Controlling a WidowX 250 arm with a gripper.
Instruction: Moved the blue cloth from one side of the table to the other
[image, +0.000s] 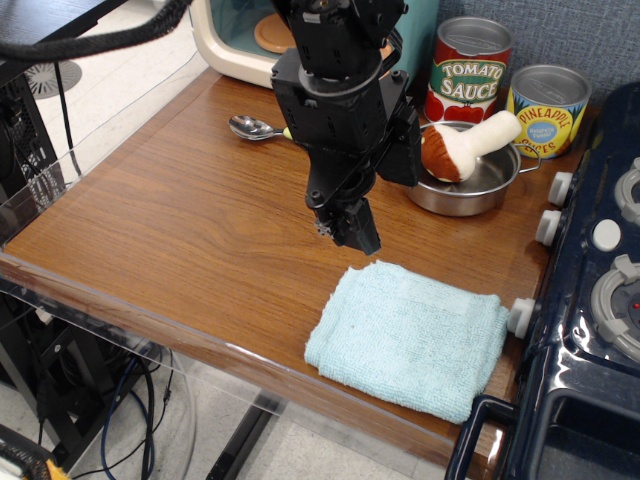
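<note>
The gripper (345, 228), fingers drawn together and holding nothing, hangs over the table (170, 230) just above and behind the cloth (408, 337), which lies flat by the stove (590, 330), apparently awaiting a descent, open, onto the cloth.

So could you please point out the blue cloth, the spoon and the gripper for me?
blue cloth (408, 338), main view, middle of its top.
spoon (247, 126), main view, on its bowl.
gripper (350, 228), main view, at its fingertips.
</note>
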